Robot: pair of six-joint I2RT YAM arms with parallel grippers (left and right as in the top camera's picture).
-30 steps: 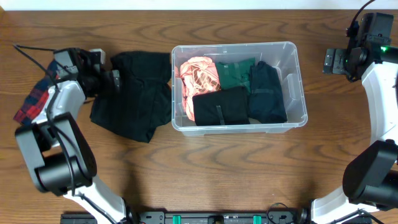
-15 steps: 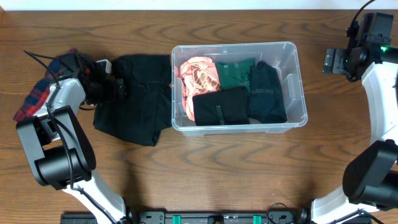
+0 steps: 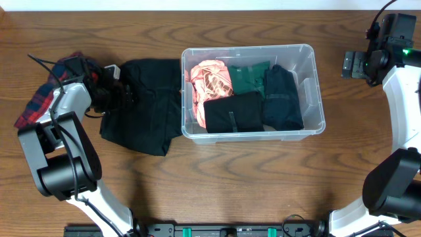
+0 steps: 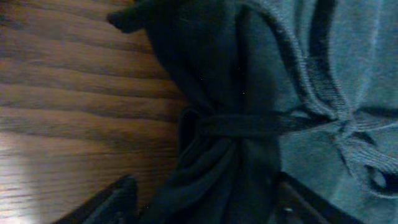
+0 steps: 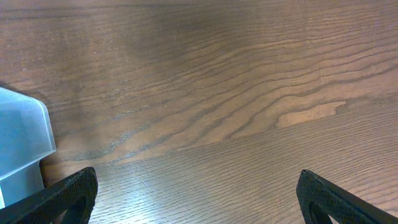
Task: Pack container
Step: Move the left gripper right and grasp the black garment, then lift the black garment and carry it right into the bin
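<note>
The large rectangular clear plastic bin (image 3: 318, 99) sits mid-table and holds four folded garments: one peach (image 3: 209, 76), one green (image 3: 248, 76), one black (image 3: 233, 112) and one navy (image 3: 283, 99). One loose black garment (image 3: 148, 108) lies just left of it. The left gripper (image 4: 202, 200) straddles this garment's bunched edge, but I cannot tell whether it pinches. The right gripper (image 5: 196, 193) hangs with its fingers spread wide over the wooden table (image 5: 249, 74). One red plaid cloth (image 3: 34, 106) lies far left.
</note>
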